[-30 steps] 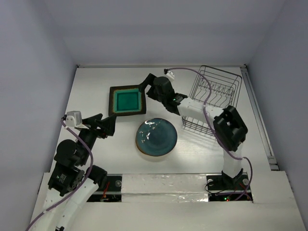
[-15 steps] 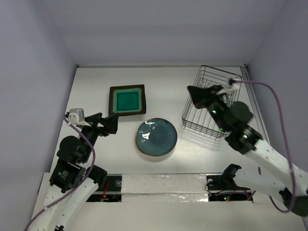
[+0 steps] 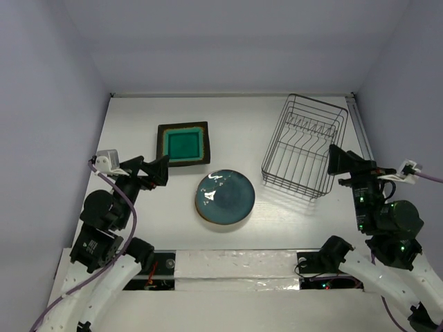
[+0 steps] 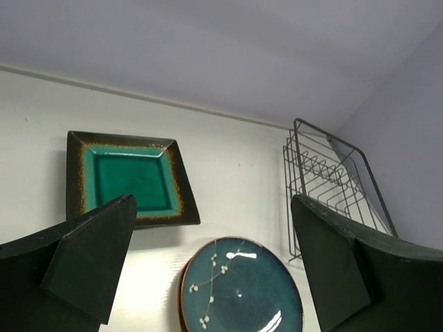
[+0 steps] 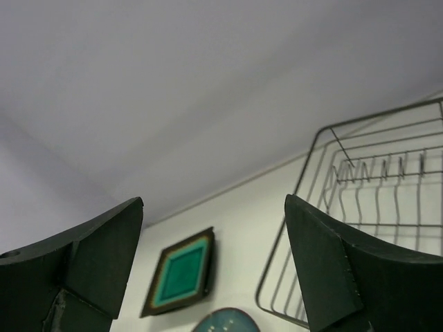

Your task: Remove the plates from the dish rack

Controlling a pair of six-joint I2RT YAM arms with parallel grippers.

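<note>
Rack [image 3: 304, 149] stands bare at the bench's [image 3: 138, 117] far right — a square plate [image 3: 183, 144] and a round plate [image 3: 224, 196] lie flat to its left. Left claw [image 3: 149, 169] and right claw [image 3: 344, 160] both gape empty, near their bases. Unloading looks finished — no further move seems needed.

Lab booth: blank walls [image 3: 228, 48] around white table [image 3: 239, 131]

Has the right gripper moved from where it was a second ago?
Yes. The right gripper has pulled back from the square teal plate, left of the dish rack, to the rack's near right side, with its jaws open.
</note>
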